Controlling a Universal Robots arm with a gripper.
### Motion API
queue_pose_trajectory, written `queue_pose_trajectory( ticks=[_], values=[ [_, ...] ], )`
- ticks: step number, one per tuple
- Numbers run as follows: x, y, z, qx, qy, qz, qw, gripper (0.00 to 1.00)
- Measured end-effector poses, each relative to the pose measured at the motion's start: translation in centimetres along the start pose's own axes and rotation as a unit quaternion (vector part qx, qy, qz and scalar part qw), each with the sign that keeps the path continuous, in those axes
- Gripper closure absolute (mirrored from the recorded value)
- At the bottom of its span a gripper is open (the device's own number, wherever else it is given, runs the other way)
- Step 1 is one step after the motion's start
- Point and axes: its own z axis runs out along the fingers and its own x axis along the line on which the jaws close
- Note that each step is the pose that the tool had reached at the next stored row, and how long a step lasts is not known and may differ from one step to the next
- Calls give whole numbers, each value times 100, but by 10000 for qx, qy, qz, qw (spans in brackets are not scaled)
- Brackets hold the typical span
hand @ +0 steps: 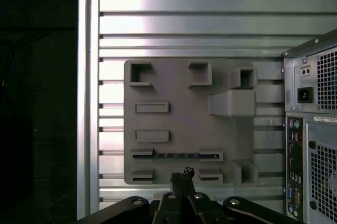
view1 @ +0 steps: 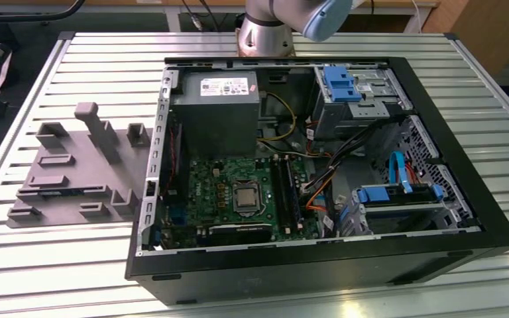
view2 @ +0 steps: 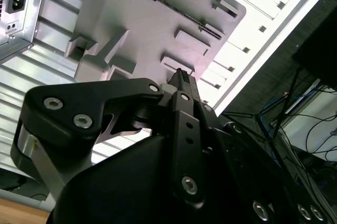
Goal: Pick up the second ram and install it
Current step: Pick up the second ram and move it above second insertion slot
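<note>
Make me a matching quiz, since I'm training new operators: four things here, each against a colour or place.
Things:
1 second ram
2 motherboard
3 drive bracket
4 power supply

Colour or place:
A blue
B green
C grey metal box
D in the fixture tray, on the table

Pairs: 1-D, 2-B, 3-A, 4-C

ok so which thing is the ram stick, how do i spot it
Find the grey fixture plate on the slatted table, at the exterior view's left of the open computer case. The ram stick is the thin dark strip bridging two low brackets along one edge; everything else on the plate is plain grey.
</note>
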Motion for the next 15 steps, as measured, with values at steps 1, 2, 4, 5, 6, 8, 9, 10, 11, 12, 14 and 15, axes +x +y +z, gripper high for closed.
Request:
queue_pose_trajectory(
  ticks=[1, 2, 4, 5, 6, 8, 9, 10, 11, 12, 14, 15],
  values=[
    [1, 0, 1, -1, 1, -31, 10000, 89],
    [3, -1, 1, -1, 3, -91, 10000, 89],
    [5, -1, 2, -3, 9, -242, 9997, 89],
    [6, -1, 2, -4, 12, -323, 9995, 89],
    [9, -1, 3, -4, 15, -391, 9992, 89],
    [13, -1, 3, -6, 20, -528, 9986, 89],
    [16, -1, 3, -7, 23, -594, 9982, 89],
    [19, -2, 3, -7, 25, -657, 9978, 89],
    [21, -2, 4, -8, 27, -719, 9974, 89],
    [24, -2, 4, -9, 29, -782, 9969, 89],
    [28, -3, 5, -10, 34, -909, 9959, 89],
    [29, -3, 5, -10, 36, -956, 9954, 89]
  ],
)
